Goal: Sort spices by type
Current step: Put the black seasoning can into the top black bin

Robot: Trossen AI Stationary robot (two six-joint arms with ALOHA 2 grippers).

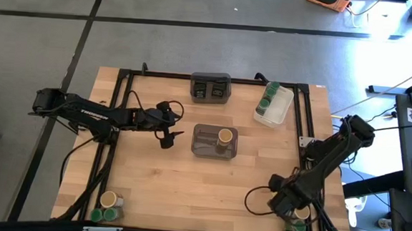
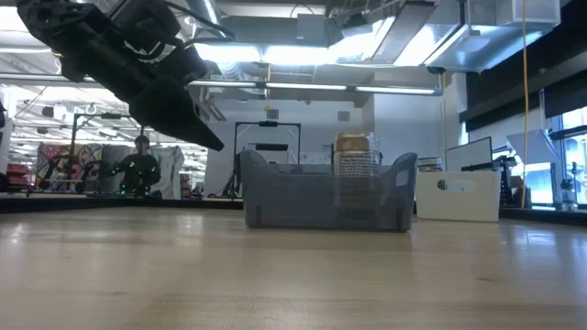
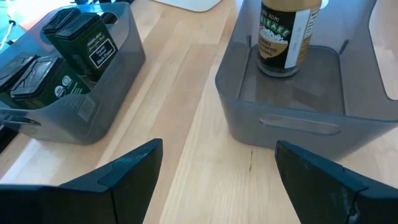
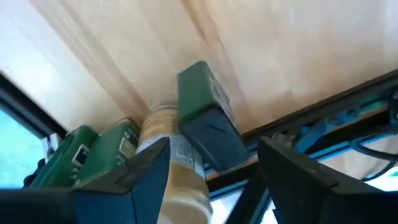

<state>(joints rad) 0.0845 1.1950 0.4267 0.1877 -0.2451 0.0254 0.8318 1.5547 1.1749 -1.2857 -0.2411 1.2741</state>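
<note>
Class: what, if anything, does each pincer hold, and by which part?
Nothing: the left pincer hangs open and empty beside the grey bin; the right pincer is open above corner spices.

- Left arm: I have it stretched rightward mid-table, left gripper (image 1: pixel 167 133) empty, fingers (image 3: pixel 124 171) spread wide.
- Right arm: I have it folded toward the near right corner, right gripper (image 4: pixel 211 168) pointing down, fingers parted.
</note>
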